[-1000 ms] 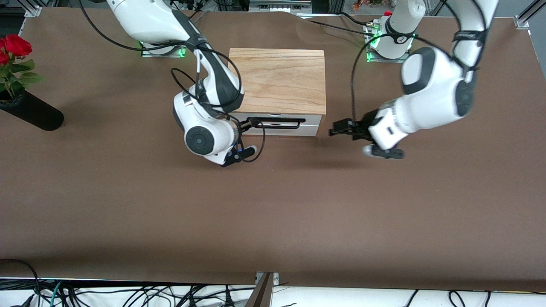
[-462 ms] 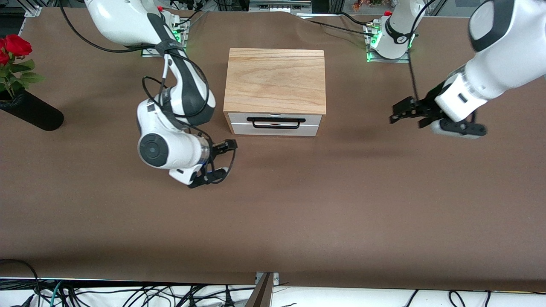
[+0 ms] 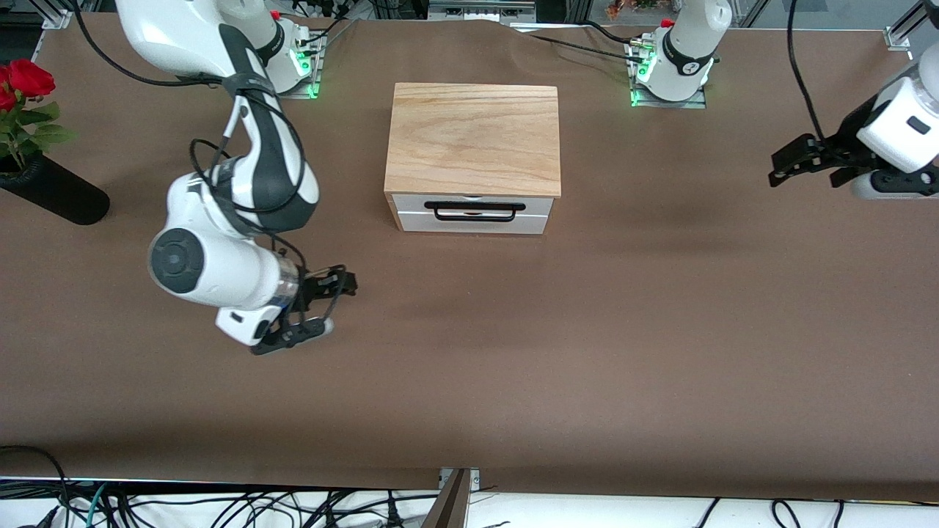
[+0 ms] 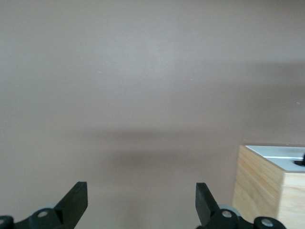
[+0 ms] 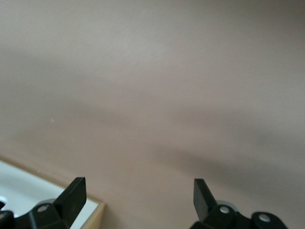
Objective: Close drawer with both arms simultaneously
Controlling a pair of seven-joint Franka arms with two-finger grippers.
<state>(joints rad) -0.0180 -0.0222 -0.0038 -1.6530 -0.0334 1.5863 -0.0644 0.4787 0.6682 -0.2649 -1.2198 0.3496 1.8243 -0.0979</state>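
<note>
The drawer (image 3: 473,215) sits pushed into the light-oak box (image 3: 473,139), its white front panel flush and its black wire handle (image 3: 475,213) free. Its reddish-brown inside is hidden. My right gripper (image 3: 351,282) is open and empty over bare table, off the box toward the right arm's end. My left gripper (image 3: 777,170) is open and empty over bare table near the left arm's end. The left wrist view shows the open left gripper (image 4: 140,200) and a corner of the box (image 4: 264,191). The right wrist view shows the open right gripper (image 5: 138,191) and a bit of the white panel (image 5: 19,186).
A black vase (image 3: 55,192) with a red rose (image 3: 28,77) lies at the right arm's end of the table. The arm bases (image 3: 671,73) stand along the edge farthest from the front camera. Cables hang along the nearest edge (image 3: 469,488).
Both grippers have drawn away from the drawer front, the right one toward the right arm's end and nearer the front camera, the left one toward the left arm's end. The drawer has stayed shut.
</note>
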